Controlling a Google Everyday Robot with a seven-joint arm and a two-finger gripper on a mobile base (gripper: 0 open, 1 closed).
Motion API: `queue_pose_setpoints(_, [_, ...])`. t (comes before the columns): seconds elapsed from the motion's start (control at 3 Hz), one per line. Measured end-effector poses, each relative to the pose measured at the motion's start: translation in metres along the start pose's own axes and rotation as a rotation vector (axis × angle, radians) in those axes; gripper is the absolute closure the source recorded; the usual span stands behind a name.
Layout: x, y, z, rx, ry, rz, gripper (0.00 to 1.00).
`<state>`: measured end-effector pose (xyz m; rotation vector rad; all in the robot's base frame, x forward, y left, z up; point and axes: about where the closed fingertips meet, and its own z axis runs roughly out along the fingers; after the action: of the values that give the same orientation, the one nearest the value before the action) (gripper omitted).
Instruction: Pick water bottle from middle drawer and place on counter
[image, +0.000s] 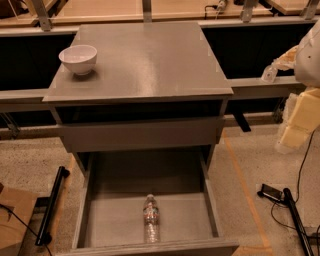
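Note:
The water bottle (151, 220) lies on its side on the floor of the open middle drawer (110, 220), near the drawer's front wall, cap pointing away from me. It is clear with a dark reddish label band. The counter (150, 65) is the flat grey top of the cabinet above the drawer. My gripper (297, 122) hangs at the right edge of the view, beside the cabinet well above counter height, well to the right of and above the bottle. It holds nothing that I can see.
A white bowl (78, 58) stands on the counter's left side. The top drawer's front (140, 135) is closed above the open one. A black bar (52, 205) lies on the floor to the left. Cables and a black device (272, 192) lie on the floor to the right.

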<state>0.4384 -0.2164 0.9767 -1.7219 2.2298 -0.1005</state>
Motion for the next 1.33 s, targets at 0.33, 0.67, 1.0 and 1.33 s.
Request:
queue_pose_setpoints(0.33, [0.0,0.0,0.0,0.0,0.0,0.0,0.0])
queue_pose_setpoints(0.67, [0.002,-0.004,0.026,0.004,-0.006,0.031,0.0])
queue_pose_setpoints(1.0, [0.007,-0.007,0.084,-0.044,-0.027,0.11,0.0])
queue_pose_setpoints(1.33, [0.011,-0.001,0.155,-0.147,-0.038,0.202,0.0])
